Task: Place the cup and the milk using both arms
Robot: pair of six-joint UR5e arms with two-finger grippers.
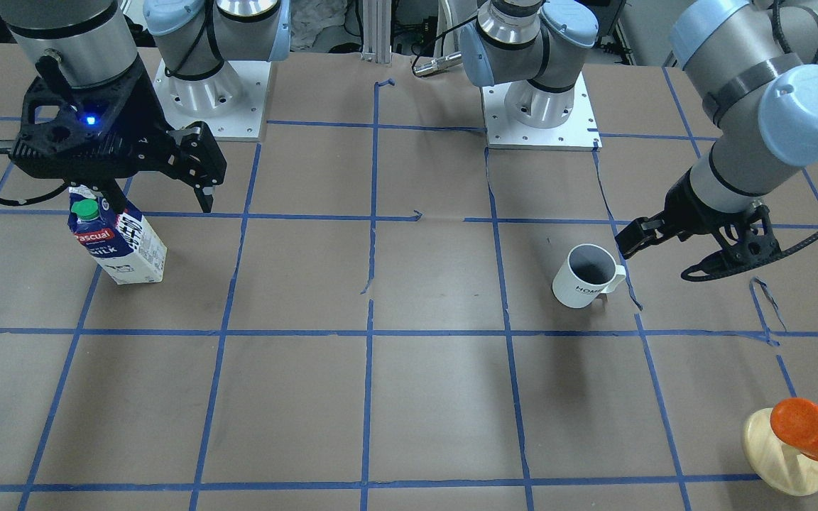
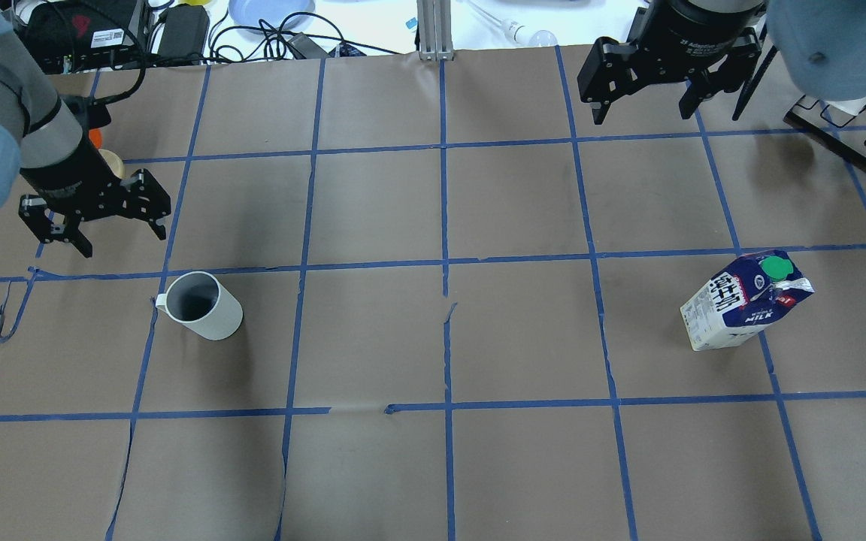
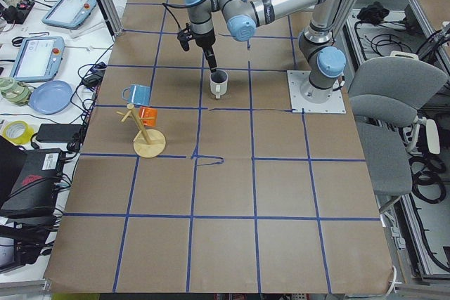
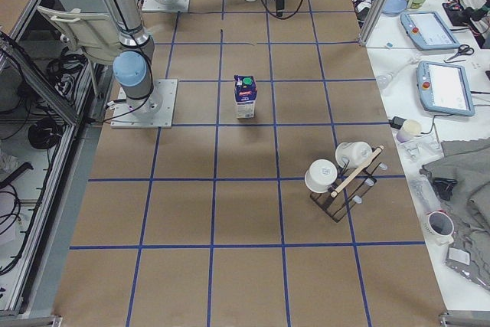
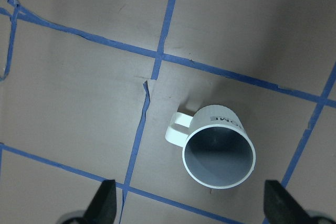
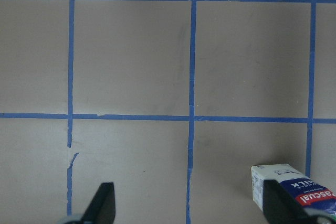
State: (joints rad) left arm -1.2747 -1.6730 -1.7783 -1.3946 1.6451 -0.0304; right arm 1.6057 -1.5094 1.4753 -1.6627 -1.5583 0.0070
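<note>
The white cup (image 2: 200, 304) with grey inside stands upright left of centre; its "HOME" lettering shows in the front view (image 1: 586, 277). My left gripper (image 2: 91, 225) is open and empty, hanging above the table beside the cup's handle, apart from it. In the left wrist view the cup (image 5: 218, 148) lies between and ahead of the open fingertips (image 5: 105, 203). The blue and white milk (image 2: 745, 300) carton stands upright on the right. My right gripper (image 2: 643, 98) is open and empty, high above the table, beyond the carton. The carton's corner (image 6: 291, 190) shows by the right wrist's fingertip.
An orange cup on a wooden stand (image 1: 806, 426) sits at the table's far corner on my left. A black rack with white cups (image 4: 341, 174) stands on my right. The arm bases (image 1: 537, 106) are bolted near the robot's edge. Blue tape lines grid the brown table (image 2: 440, 338).
</note>
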